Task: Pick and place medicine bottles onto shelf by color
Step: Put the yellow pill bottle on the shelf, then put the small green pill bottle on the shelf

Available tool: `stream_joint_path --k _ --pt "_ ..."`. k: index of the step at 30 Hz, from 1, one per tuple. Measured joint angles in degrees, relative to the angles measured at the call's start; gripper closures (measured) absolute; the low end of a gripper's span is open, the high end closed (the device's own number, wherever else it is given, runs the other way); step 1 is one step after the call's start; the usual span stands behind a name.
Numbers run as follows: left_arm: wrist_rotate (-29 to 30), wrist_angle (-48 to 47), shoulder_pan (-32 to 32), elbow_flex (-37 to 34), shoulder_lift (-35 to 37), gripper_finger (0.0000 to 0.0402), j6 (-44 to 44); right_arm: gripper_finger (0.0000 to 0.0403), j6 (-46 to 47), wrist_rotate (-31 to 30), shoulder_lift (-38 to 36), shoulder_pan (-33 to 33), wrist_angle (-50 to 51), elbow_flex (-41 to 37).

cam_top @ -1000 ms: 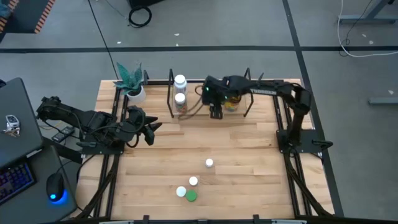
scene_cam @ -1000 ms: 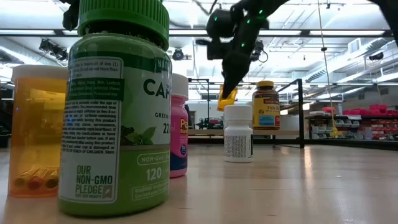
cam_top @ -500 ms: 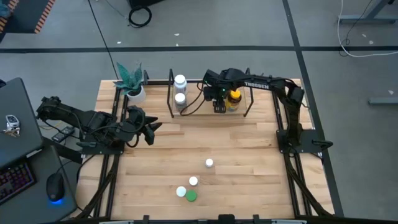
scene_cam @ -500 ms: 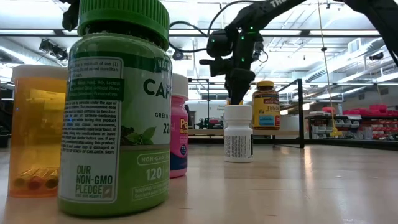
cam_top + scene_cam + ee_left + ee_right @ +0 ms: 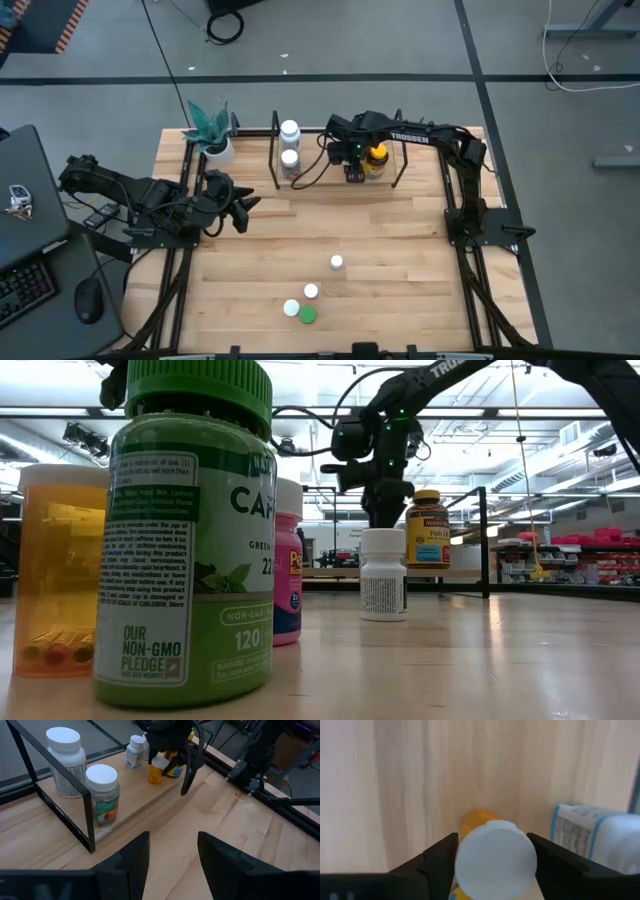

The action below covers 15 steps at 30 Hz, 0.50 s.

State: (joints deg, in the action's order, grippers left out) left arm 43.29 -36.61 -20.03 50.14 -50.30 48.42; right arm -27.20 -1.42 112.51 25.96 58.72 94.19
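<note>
Right wrist view shows a small orange bottle (image 5: 485, 840) with a round white cap standing between the right gripper (image 5: 492, 857) fingers, which are spread about as wide as the cap with no visible gap on either side, so whether they grip it cannot be told. High in the overhead picture's centre, that gripper hangs over the shelf (image 5: 400, 172) of thin black rods on pale smooth wood, beside a yellow-capped amber bottle (image 5: 377, 157). At left centre the left gripper (image 5: 243, 208) waits part open and empty, and four bottles (image 5: 310, 291) stand low on open tabletop.
</note>
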Motion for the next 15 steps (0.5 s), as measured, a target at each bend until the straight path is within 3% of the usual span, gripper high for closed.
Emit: stream_joint_path --k 7,15 --pt "0.0 0.0 0.0 0.0 0.0 0.0228 0.0 0.0108 0.2 -2.7 0.0 0.0 1.1 0.9" --pt "0.0 0.0 0.0 0.0 0.0 0.0228 -0.2 0.0079 3.2 -3.9 -0.1 -2.2 4.4 8.4"
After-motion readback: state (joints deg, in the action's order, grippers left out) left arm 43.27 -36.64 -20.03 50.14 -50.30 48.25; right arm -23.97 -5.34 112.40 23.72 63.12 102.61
